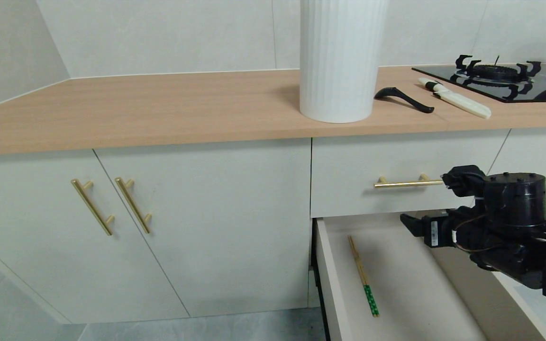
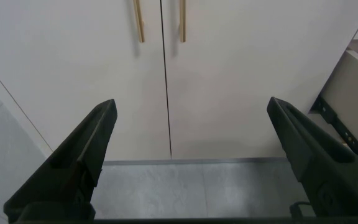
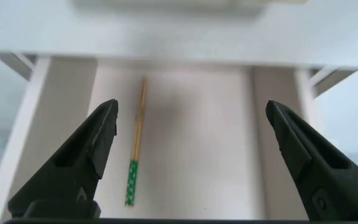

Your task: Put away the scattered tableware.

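We count one pair of chopsticks (image 1: 363, 277) (image 3: 136, 146), the two sticks lying tight together on the floor of the open drawer (image 1: 330, 279) (image 3: 197, 155). They lie close to its left wall and run front to back, green ends toward the pulled-out front.

The right gripper (image 1: 423, 199) (image 3: 190, 112) hangs over the back of that drawer, toward its right side, with its two fingers spread wide and nothing between them. One finger is near the right end of the handle of the shut drawer (image 1: 349, 175) above. We cannot tell whether it touches.

The left gripper (image 2: 191, 109) is also spread wide and empty. It faces the two doors (image 1: 216, 222) (image 2: 241, 81) from low down, with the floor (image 2: 191, 186) beneath it.

We count three gold handles (image 1: 408, 183): one on each door and one on the shut drawer.

On the worktop (image 1: 159, 109) we count three loose things:
- one white ribbed container (image 1: 339, 61), close to the front edge above the seam between doors and drawers
- one black tool (image 1: 403, 98), just to the container's right
- one white knife (image 1: 455, 98), beside the tool and apart from it

One black hob (image 1: 505, 78) sits in the worktop's far right corner, just past the knife.
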Robot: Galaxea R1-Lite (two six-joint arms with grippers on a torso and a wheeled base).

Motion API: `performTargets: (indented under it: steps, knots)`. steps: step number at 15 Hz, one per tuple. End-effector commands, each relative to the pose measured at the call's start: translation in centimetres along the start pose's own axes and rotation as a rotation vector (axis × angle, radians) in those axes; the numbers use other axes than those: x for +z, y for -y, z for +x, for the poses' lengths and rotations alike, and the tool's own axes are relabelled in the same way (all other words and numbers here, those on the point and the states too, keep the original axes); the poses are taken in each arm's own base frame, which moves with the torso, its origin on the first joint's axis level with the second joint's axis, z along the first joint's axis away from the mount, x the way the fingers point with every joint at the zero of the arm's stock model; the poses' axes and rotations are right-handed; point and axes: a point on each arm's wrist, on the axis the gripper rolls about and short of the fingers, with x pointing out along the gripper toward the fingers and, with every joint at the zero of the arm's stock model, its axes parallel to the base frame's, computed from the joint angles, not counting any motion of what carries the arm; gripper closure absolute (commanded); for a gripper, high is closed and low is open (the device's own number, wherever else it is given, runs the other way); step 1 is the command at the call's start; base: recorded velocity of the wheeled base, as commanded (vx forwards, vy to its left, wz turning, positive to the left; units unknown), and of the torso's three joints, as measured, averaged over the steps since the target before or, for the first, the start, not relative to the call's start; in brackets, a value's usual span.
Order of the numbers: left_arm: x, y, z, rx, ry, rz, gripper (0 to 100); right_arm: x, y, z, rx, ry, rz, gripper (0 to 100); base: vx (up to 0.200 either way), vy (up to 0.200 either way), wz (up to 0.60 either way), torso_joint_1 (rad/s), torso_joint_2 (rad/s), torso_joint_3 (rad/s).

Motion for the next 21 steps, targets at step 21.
performTargets:
  steps: [21]
  knots:
    - [0.00, 0.00, 0.00, 0.000, 0.000, 0.000, 0, 0.88, 0.46, -1.58, 0.004, 0.050, -0.017, 0, 0.000, 0.000, 0.00, 0.097, -0.29, -0.187]
